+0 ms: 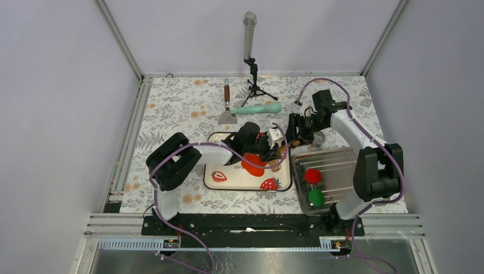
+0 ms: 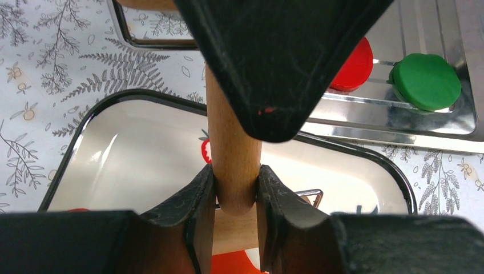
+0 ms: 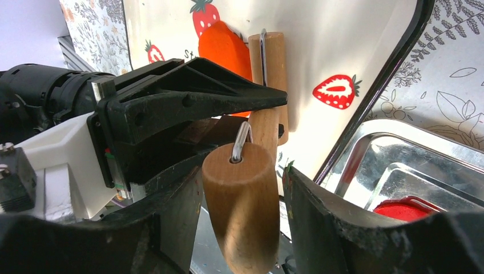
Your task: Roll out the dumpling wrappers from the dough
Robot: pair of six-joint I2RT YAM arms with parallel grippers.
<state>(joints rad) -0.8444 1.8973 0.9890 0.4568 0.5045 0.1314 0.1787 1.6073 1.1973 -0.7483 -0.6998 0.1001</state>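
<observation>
**Grippers.** The left gripper [image 2: 235, 191] is found clamped on the handle of the wooden roller [image 3: 273, 74], over the strawberry tray [image 1: 240, 184]. The right gripper [image 3: 242, 188] is noted with its jaws apart on either side of the roller's near end. A gap shows on one side, so no grip is credited.

**Risks.**
- With one hold only, the roller could be tipped or swung when pressed down, and the dough [image 1: 253, 164] would be thinned unevenly or dragged (soft clay is judged likely to stick to wood).
- The right fingers, being so near, could be knocked by the roller.
- The strawberry tray could be shoved against the metal tray [image 1: 337, 149] just beside it.

**Contents.**
- The dough lies flat in the strawberry tray, at the roller's far end.
- A red disc [image 1: 312, 175] and a green disc [image 1: 316, 197] lie apart in the metal tray.
</observation>
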